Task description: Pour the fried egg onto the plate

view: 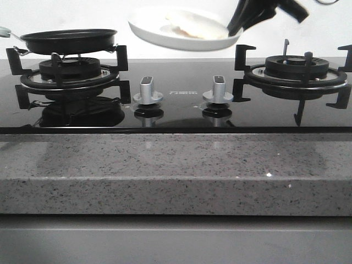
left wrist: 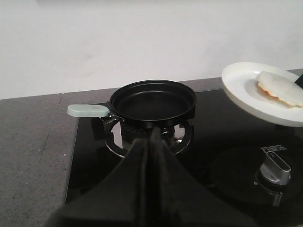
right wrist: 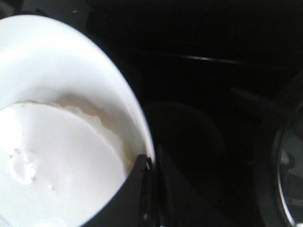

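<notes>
The white plate [view: 165,30] hangs in the air above the middle of the hob, tilted a little. The fried egg [view: 195,25] lies on it toward its right side. My right gripper [view: 235,26] is shut on the plate's right rim. In the right wrist view the plate [right wrist: 57,66] and the egg [right wrist: 61,156] fill the left half, with the gripper [right wrist: 150,163] clamped on the rim. The plate [left wrist: 241,87] and egg [left wrist: 279,87] also show in the left wrist view. My left gripper [left wrist: 154,137] is shut and empty, facing the black pan [left wrist: 154,100].
The empty black pan [view: 69,41] with a pale green handle [left wrist: 87,110] sits on the left burner [view: 69,74]. The right burner grate [view: 297,71] is bare. Two silver knobs [view: 147,91] [view: 218,89] stand at the hob's middle. A grey stone counter edge [view: 176,176] runs along the front.
</notes>
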`<state>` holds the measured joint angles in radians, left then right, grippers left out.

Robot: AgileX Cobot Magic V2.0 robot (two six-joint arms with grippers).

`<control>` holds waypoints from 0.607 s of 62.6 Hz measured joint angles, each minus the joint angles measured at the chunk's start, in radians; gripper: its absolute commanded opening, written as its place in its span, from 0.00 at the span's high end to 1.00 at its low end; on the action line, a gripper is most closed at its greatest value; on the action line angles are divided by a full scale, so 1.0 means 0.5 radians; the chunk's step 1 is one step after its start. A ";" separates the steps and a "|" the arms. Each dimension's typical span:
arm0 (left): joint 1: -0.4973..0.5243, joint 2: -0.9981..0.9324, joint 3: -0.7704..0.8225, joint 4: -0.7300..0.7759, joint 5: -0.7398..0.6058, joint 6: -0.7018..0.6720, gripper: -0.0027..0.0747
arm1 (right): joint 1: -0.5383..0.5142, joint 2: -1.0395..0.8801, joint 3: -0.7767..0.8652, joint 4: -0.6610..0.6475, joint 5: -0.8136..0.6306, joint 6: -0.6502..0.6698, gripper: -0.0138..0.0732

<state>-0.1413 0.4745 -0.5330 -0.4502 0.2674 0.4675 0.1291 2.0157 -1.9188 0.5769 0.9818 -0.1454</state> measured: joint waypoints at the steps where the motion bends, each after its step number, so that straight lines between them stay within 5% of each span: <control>1: 0.000 0.000 0.000 0.000 0.000 0.000 0.99 | 0.001 0.022 -0.018 -0.005 0.010 0.005 0.96; 21: 0.000 0.000 0.000 0.000 -0.003 0.000 0.99 | 0.001 0.248 -0.101 -0.197 0.193 0.039 0.94; 38: 0.000 0.000 0.000 0.000 -0.003 0.000 0.99 | 0.001 0.251 -0.110 -0.235 0.227 0.044 0.60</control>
<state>-0.1413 0.4745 -0.5330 -0.4502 0.2658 0.4675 0.1295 2.1414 -1.9739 0.4592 1.0954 -0.1236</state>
